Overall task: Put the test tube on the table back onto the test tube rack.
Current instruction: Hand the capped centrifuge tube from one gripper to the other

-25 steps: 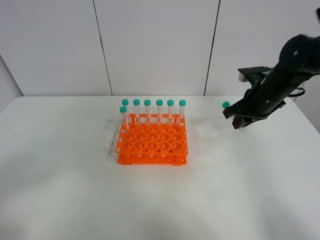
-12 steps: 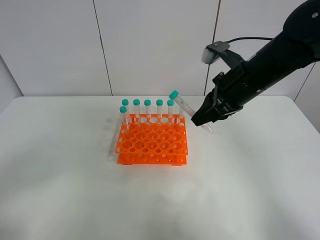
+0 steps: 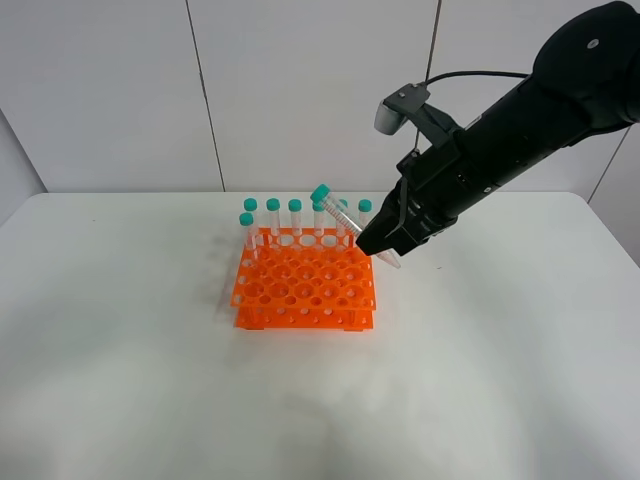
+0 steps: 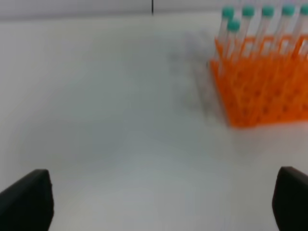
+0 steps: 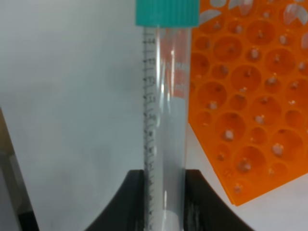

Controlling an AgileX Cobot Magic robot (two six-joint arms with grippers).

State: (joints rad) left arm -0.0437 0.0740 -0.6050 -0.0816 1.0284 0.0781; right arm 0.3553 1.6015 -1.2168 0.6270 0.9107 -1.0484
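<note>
Test tube [image 3: 343, 221] is off the table [image 3: 150, 360], held aloft and tilted, teal cap uppermost and leaning over the rear right corner of the orange test tube rack [image 3: 300, 285], conical tip lowest. Right gripper [image 3: 384, 246] is clamped tight on the tube's lower barrel; the wrist view shows its fingers [image 5: 137, 202] pressing either side of the clear wall. Left gripper [image 4: 159, 204] stands wide apart and empty, well clear of the rack. 7 capped tubes [image 3: 273, 215] occupy the rack's rear. Step in hand, by my judgement: carriage to the rack. Next move calls for bringing the left gripper in to take the tube from the right
</note>
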